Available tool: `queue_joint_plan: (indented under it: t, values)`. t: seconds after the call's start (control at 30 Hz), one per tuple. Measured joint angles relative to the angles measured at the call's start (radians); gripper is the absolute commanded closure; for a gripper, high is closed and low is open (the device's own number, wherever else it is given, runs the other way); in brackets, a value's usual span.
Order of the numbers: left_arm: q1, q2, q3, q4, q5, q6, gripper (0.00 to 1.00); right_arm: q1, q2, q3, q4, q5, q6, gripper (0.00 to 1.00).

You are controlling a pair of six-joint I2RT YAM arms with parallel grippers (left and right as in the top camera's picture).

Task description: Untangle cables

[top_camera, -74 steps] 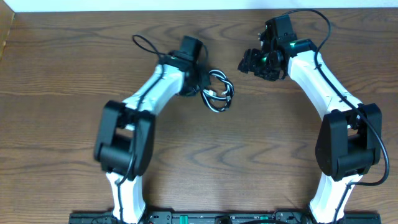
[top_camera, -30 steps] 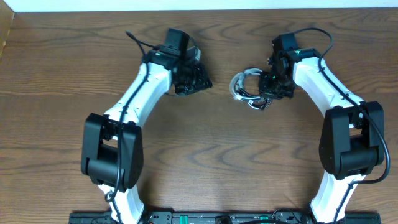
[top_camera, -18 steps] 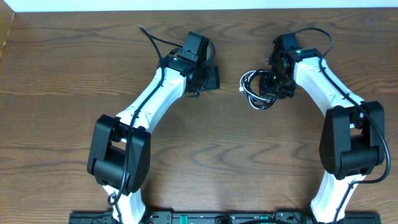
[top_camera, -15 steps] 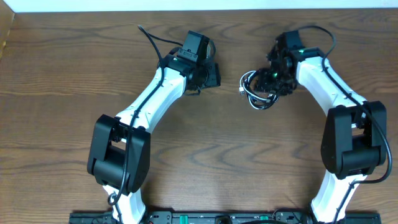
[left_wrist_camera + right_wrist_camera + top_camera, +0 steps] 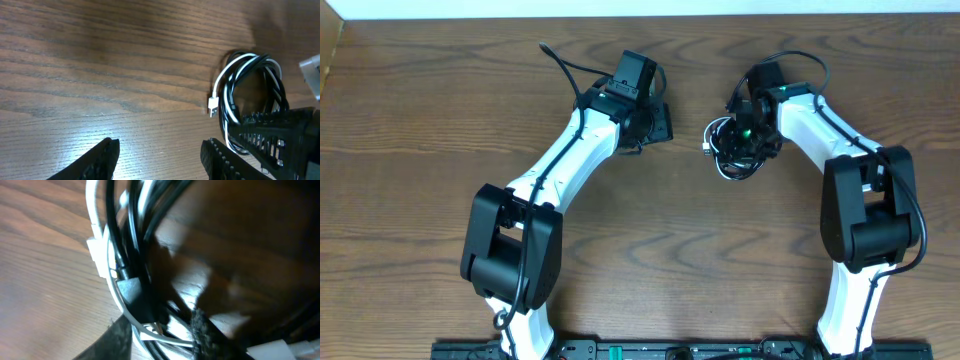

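Cables (image 5: 723, 160): one black cord and one white cord, looped together in one bundle on the table (image 5: 640, 230), close to our right arm.
White plug (image 5: 212, 105): it pokes out of the bundle's side.
Left pincer (image 5: 160, 145): part open, holding nothing, apart from the bundle.
Right pincer (image 5: 741, 142): it sits on the bundle, with cords between its fingers (image 5: 117, 341). We cannot tell if it squeezes.
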Motion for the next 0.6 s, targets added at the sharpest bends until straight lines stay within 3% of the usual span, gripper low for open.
queue_joint_plan:
  t: [0.1, 0.5, 0.57, 0.6]
  values:
    - [0.000, 0.000, 0.000, 0.001, 0.000, -0.005, 0.43, 0.012, 0.007, 0.000, -0.006, 0.039, -0.027, 0.99]
    - [0.006, 0.000, 0.000, 0.087, 0.034, -0.048, 0.43, 0.023, -0.041, -0.011, -0.053, -0.020, -0.113, 0.99]
    - [0.011, 0.000, 0.000, 0.084, 0.039, -0.048, 0.43, 0.030, -0.105, -0.014, -0.057, -0.063, -0.155, 0.86]
    - [0.013, 0.000, 0.000, 0.080, 0.042, -0.048, 0.43, 0.035, -0.145, -0.014, -0.056, -0.077, -0.171, 0.70]
